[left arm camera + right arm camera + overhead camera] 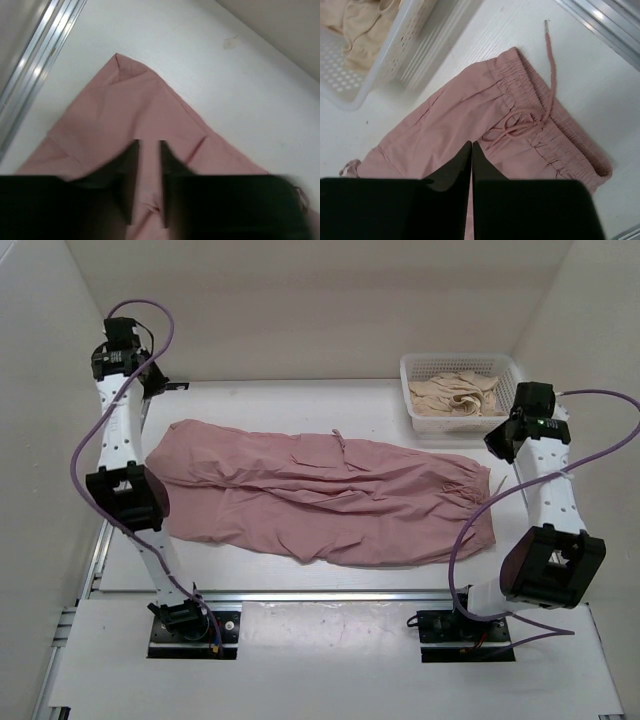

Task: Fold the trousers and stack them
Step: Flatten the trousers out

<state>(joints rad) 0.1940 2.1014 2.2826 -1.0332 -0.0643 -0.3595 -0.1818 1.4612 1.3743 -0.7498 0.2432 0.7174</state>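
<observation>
Trousers (320,500) lie flat along the bench (300,400), waistband (555,130) to my right, leg hem (120,65) to my left. Thin, limp, light cloth; will likely sag and slide. Best pinched at waistband and hem corners. Left end effector (149,180) slightly parted, empty. Right end effector (471,170) closed, empty.

Pink trousers (455,115) under the right pincer (471,145), tips together; drawstring (551,65) loose, white basket (405,45) alongside.

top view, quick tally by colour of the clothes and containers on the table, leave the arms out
pink trousers: 1
beige garment, crumpled in the basket: 1
white basket: 1
total: 3
</observation>
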